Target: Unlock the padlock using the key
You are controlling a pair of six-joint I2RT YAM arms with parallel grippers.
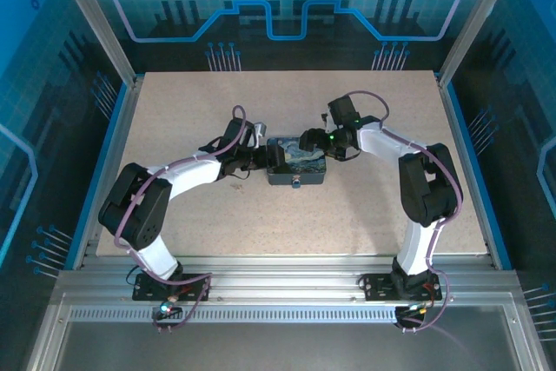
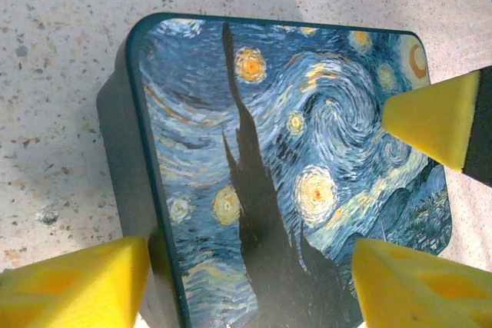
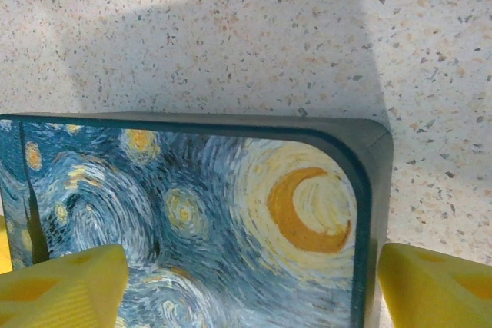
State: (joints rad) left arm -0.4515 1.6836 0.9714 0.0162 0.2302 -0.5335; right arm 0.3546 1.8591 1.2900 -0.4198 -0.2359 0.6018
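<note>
**Item 1. Box** [image 1: 300, 167]. Dark blue with rounded corners. The lid was printed with a swirling night sky, yellow stars, a crescent moon and a tall dark cypress. It lay flat near the middle of the speckled table [image 1: 347, 215], with its long side running left to right in the top view.

**Item 2. Padlock** [image 1: 296, 183]. A very small greyish piece hung at the middle of the box's near wall, seen from above. It was too small there to tell whether the shackle was shut.

**Item 3. Left gripper** [image 1: 266, 159]. It was placed at the left end of the box. Its jaws stood wide apart and clamped nothing. In the left wrist view, one of its yellow foam pads [image 2: 73, 282] sat beside the box's side wall, and the other lay over the painted lid near the cypress.

**Item 4. Right gripper** [image 1: 311, 141]. It was placed at the far right corner of the box, above the crescent moon. Its jaws were likewise spread and held nothing. In the right wrist view, one pad [image 3: 61, 286] lay over the lid, and the other stood just outside the box's end wall, over the table. Whether that second pad touched the wall could not be told. One of this gripper's yellow pads also showed at the right edge of the left wrist view, beside the moon corner.

**Item 5. Surround.** An aluminium frame [image 1: 95, 23] with blue printed panels enclosed the table. Both arm bases were bolted to a rail [image 1: 278, 288] at its near edge.
</note>
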